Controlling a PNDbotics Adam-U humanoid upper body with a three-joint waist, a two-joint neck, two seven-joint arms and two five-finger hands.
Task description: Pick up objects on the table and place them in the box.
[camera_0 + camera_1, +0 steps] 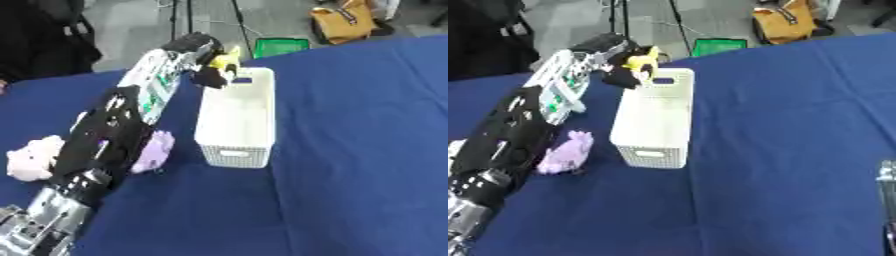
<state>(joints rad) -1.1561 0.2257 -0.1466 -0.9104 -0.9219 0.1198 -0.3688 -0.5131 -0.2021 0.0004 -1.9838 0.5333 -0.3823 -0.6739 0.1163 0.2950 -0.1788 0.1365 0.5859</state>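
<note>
Blue-covered table (367, 150) fills the view, running off every edge but the far one. Across its left side stretches the robot's left arm (114, 135), black and silver, reaching from the near-left corner up toward the far end of the box. The white box (236, 120) sits mid-table, long side running near to far, slotted handle on its near wall; what lies on its floor is hard to make out. The left hand (619, 55) is at the box's far-left corner, fingers curled round a yellow-and-black toy (640, 65), held just above the rim; the toy's shape is blurred and partly covered by the hand. Left of the box, a purple plush (566, 152) lies on the cloth, half hidden behind the forearm. Further left, a pink plush (31, 160), also partly covered. At the right edge of the right eye view, a sliver of the right hand (888, 195), cut off; fingers can't be judged.
</note>
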